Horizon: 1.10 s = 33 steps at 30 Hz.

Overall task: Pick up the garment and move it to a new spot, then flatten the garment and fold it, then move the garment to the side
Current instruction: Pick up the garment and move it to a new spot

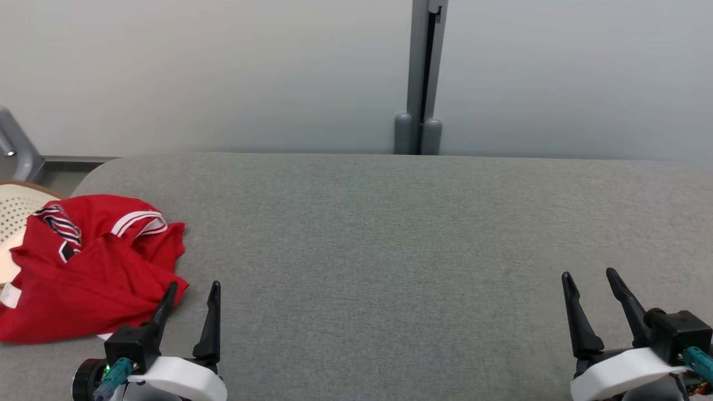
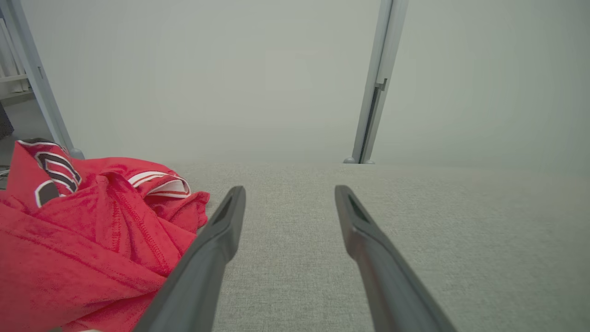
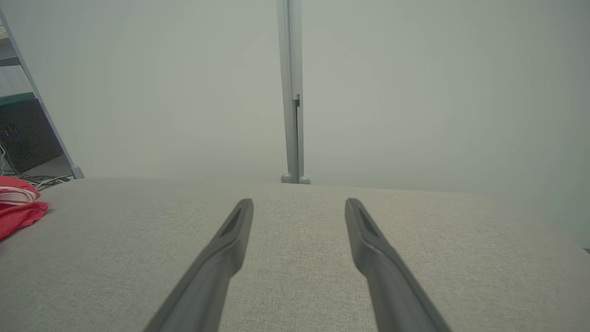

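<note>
A crumpled red garment with white and dark striped trim lies at the near left of the grey fabric surface. My left gripper stands open just to its right, its left finger right at the cloth's edge. In the left wrist view the garment bunches up beside the open left gripper, nothing between the fingers. My right gripper rests open at the near right, far from the cloth. A corner of the garment shows at the left edge of the right wrist view, well away from the open right gripper.
A pale perforated basket sits off the surface's left end, partly under the garment. A grey wall with a vertical post rises behind the surface's far edge. The broad grey surface stretches from the garment to the right.
</note>
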Tool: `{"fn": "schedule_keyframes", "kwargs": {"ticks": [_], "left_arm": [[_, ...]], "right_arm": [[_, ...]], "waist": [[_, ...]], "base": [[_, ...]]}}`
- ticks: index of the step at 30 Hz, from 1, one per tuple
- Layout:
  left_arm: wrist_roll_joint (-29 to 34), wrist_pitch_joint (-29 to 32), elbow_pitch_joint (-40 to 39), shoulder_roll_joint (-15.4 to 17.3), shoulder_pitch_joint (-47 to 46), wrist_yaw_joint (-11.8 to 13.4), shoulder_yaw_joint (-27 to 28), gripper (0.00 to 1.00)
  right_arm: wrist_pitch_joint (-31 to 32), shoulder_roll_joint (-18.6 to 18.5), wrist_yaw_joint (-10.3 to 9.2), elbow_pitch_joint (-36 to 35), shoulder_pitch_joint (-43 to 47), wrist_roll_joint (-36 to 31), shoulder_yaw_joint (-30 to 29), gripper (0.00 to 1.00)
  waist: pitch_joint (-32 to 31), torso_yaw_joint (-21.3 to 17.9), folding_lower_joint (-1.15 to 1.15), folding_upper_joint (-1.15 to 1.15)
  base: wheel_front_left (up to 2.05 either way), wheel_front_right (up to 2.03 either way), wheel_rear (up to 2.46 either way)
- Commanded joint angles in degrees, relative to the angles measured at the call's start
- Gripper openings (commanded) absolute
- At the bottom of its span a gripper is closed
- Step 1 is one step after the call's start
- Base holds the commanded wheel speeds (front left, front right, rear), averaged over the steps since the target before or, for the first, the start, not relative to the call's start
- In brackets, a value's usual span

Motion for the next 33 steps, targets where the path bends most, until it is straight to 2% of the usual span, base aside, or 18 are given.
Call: {"fn": "schedule_keyframes", "kwargs": {"ticks": [1,9,10,17,26,33], "left_arm": [[-0.1,0.0,-0.2,0.2,-1.1,0.3,0.8,1.0],[-0.4,0.0,-1.1,0.7,-1.3,0.7,2.8,1.0],[-0.4,0.0,-1.1,0.7,-1.3,0.7,2.8,1.0],[-1.4,0.0,-1.8,1.2,-0.3,0.8,5.3,1.0],[-1.6,0.0,-3.8,0.8,0.3,1.1,7.8,1.0],[-0.8,0.0,-3.6,0.2,-1.3,0.8,7.1,1.0]], "right_arm": [[0.1,-0.4,0.0,-0.8,-0.1,-0.4,0.5,1.0],[0.3,-0.7,0.0,-4.0,-0.6,-0.5,2.3,1.0],[0.3,-0.7,0.0,-4.0,-0.6,-0.5,2.3,1.0],[1.0,-0.2,-0.01,-5.5,-1.1,-0.6,3.6,1.0],[1.2,-0.7,-0.01,-4.5,-3.6,0.0,5.6,1.0],[0.9,-0.9,-0.01,-3.9,-3.7,0.3,5.4,1.0]], "waist": [[0.2,3.4,0.0,0.0],[0.8,14.1,0.0,0.0],[0.8,14.1,0.0,0.0],[1.0,21.7,0.0,0.0],[2.3,23.2,0.0,0.0],[2.5,23.3,0.0,0.0]], "base": [[0.0,0.0,0.0],[0.0,0.0,0.0],[0.0,0.0,0.0],[0.0,0.0,0.0],[0.0,0.0,0.0],[0.0,0.0,0.0]]}}
